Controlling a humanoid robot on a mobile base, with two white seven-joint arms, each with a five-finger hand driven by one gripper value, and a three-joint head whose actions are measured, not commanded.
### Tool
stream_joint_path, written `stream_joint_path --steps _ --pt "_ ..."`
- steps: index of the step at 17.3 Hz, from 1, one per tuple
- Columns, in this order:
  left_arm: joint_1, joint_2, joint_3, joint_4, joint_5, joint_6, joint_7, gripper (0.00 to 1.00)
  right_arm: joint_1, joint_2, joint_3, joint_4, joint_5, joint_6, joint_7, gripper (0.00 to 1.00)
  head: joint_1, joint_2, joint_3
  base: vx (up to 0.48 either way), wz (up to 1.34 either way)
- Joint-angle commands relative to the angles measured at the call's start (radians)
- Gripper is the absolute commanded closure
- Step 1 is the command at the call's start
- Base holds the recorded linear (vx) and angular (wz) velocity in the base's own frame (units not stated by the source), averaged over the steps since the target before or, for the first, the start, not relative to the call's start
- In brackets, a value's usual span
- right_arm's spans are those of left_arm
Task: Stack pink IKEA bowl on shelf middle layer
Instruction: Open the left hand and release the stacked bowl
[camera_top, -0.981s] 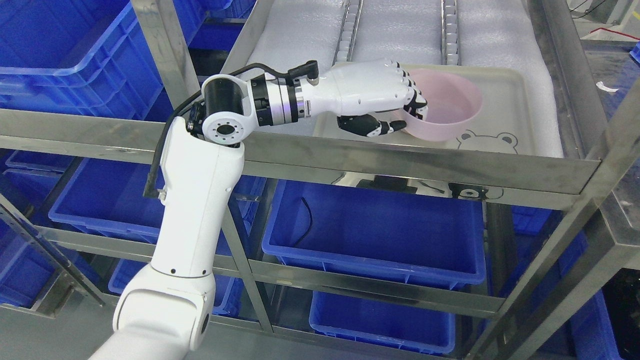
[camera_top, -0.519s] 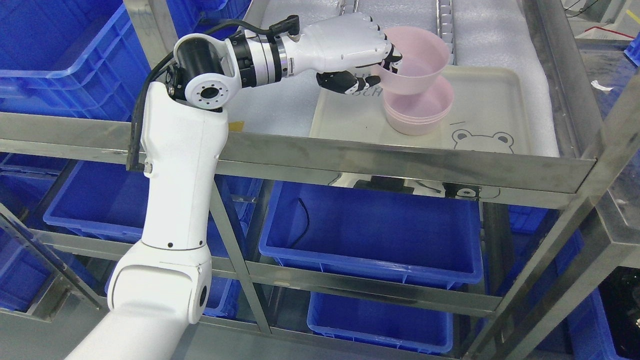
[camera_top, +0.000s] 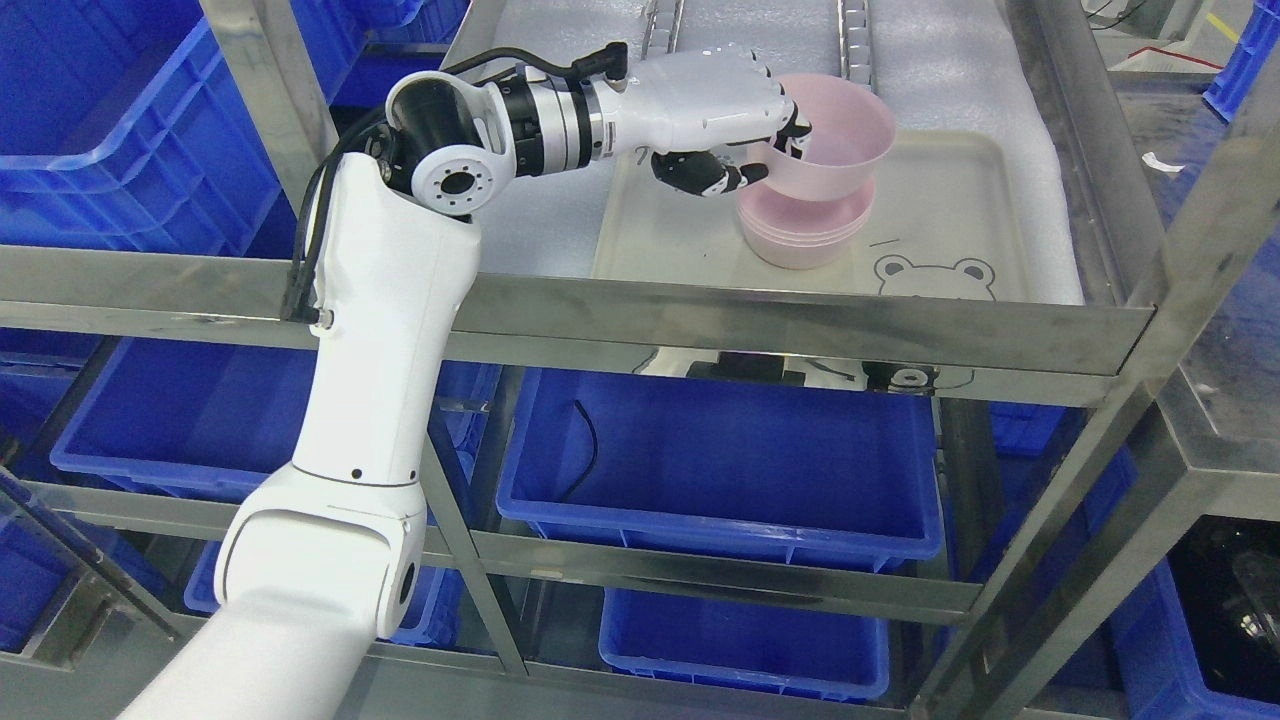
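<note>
Steel shelf (camera_top: 780, 325) with white foam lining fills our view; blue bins (camera_top: 720, 460) sit on the layers below. On the foam lies a cream tray (camera_top: 960, 215) with a bear drawing at its near edge. Our left hand (camera_top: 735, 115) reaches in from the left over the tray and is closed on the pink bowl (camera_top: 835, 135): fingers (camera_top: 775, 95) curl over the near rim into the bowl, and the dark thumb (camera_top: 705, 175) presses the outer wall from beneath. The bowl is held tilted slightly, its base just above or touching the stack of pink bowls (camera_top: 805, 225) on the tray; we cannot tell whether contact is made. Right arm does not show.

Against half a second ago: the whole view has shifted, so the camera moved. Relative to the stack, the held bowl sits lower and further right over it, with less of the stack's opening exposed. Grip unchanged.
</note>
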Motion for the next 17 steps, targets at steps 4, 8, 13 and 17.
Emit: stream_joint_path --steps 4,8,13,17 --pt "0.008 0.018 -0.049 0.097 -0.071 0.0 0.004 0.93 0.003 -0.017 0.0 -0.017 0.0 -0.001 -0.001 0.0 0.0 0.0 0.0 0.013 -0.05" --pt "0.019 0.018 -0.046 0.1 -0.067 0.0 0.009 0.9 0.003 -0.017 0.0 -0.017 0.0 -0.001 -0.001 0.0 0.0 0.0 0.0 0.003 -0.01" --pt "0.025 0.018 -0.017 0.094 -0.059 0.0 0.02 0.42 0.003 -0.017 0.0 -0.017 0.0 -0.001 -0.001 0.0 0.0 0.0 0.0 0.0 0.0" --pt "0.046 0.018 0.041 0.042 -0.049 0.0 0.15 0.01 0.003 -0.017 0.0 -0.017 0.0 -0.001 -0.001 0.0 0.0 0.0 0.0 -0.001 0.0"
